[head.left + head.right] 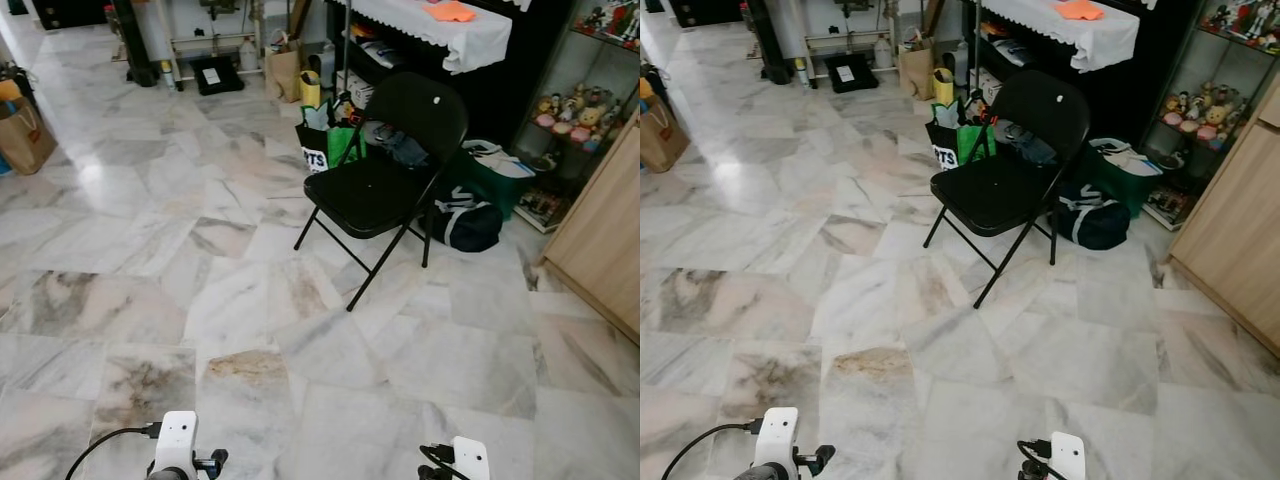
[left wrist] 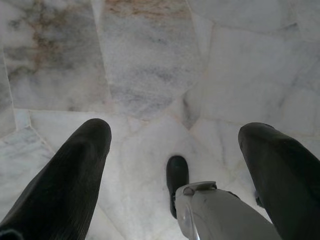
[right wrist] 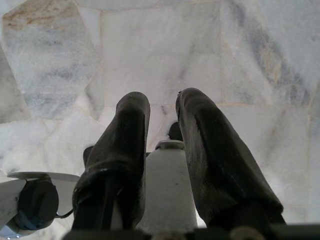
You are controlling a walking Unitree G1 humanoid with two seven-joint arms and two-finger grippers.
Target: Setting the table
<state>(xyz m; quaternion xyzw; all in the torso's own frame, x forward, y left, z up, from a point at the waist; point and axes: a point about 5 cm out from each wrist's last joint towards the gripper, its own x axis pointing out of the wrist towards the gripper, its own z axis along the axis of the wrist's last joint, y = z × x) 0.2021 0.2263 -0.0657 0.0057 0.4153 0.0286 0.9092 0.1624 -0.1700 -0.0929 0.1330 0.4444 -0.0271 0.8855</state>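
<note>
No tableware is in sight. A table with a white cloth (image 1: pixel 455 38) stands at the far back, with an orange item (image 1: pixel 452 11) lying on it. Both arms hang low at my sides over the marble floor (image 1: pixel 200 230). My left gripper (image 2: pixel 177 131) points down at the tiles, its two black fingers spread wide with nothing between them. My right gripper (image 3: pixel 163 99) also points at the floor, its fingers close together and empty. The wrist of each arm peeks in at the bottom of the eye views, left arm (image 1: pixel 178 440) and right arm (image 1: pixel 465 458).
A black folding chair (image 1: pixel 375 190) stands ahead to the right. Behind it are a green bag (image 1: pixel 335 145), a dark duffel (image 1: pixel 465 225) and a shelf of figurines (image 1: pixel 570 115). A wooden cabinet (image 1: pixel 600 240) lines the right side. A paper bag (image 1: pixel 22 135) sits far left.
</note>
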